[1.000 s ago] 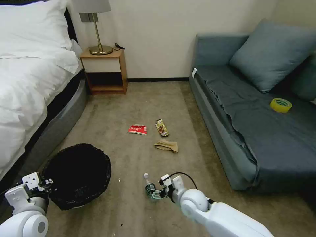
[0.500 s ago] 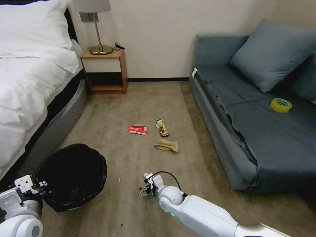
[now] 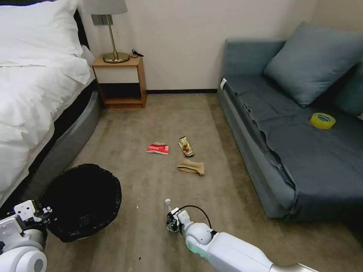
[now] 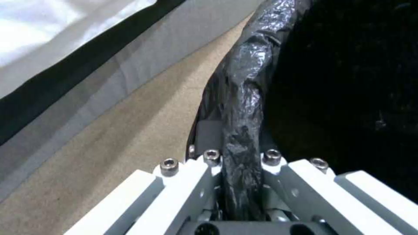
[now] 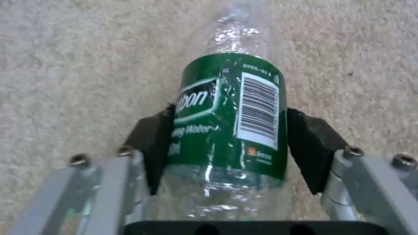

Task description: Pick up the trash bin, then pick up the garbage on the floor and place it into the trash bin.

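With the left hand point(image 4: 237, 182) clamped on the rim of the trash bin point(image 3: 81, 202) at lower left, the right hand point(image 5: 226, 143) grips the bottle point(image 5: 231, 130) low at centre, which likely needs carrying over the bin's mouth.

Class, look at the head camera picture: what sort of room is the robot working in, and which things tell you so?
Most likely a hotel bedroom: a bed with white linen, a wooden nightstand bearing a brass lamp, and a grey-blue sofa along the carpeted floor.
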